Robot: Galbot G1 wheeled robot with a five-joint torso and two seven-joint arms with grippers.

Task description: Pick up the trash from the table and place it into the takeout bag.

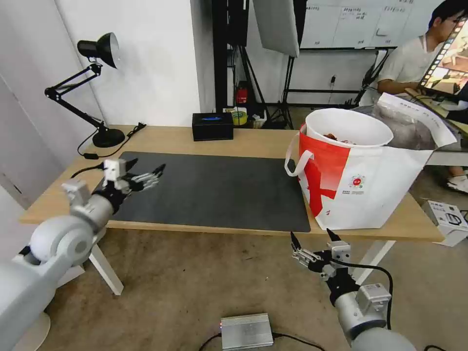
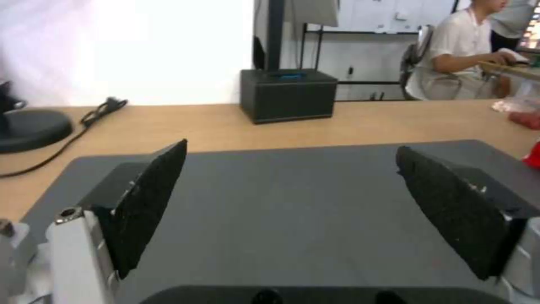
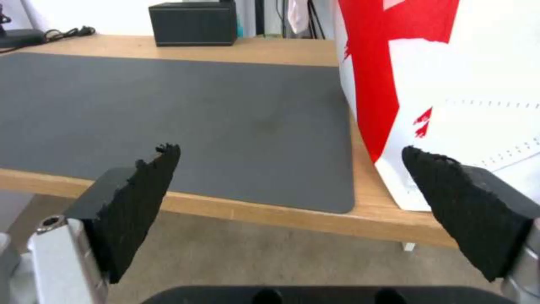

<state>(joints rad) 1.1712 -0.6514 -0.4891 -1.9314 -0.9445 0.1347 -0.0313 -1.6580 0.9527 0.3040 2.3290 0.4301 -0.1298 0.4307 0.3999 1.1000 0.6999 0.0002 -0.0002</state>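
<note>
The takeout bag (image 1: 370, 185), white and red, stands on the right end of the table (image 1: 253, 141) with its lid flap open. A white round bowl (image 1: 348, 124) with red scraps sits in its mouth. My left gripper (image 1: 147, 168) hovers open over the left end of the dark grey mat (image 1: 214, 190), nothing between its fingers. In the left wrist view the left gripper (image 2: 291, 147) points along the mat (image 2: 292, 202). My right gripper (image 1: 312, 237) hangs open just before the table's front edge, in front of the bag. The right wrist view shows the right gripper (image 3: 290, 148) facing the bag (image 3: 450, 84).
A black tissue box (image 1: 212, 126) stands at the table's back edge. A black desk lamp (image 1: 108, 137) with its cable occupies the back left corner. On the floor lie a silver box (image 1: 246, 331) and, at the right, a cardboard box (image 1: 446, 219).
</note>
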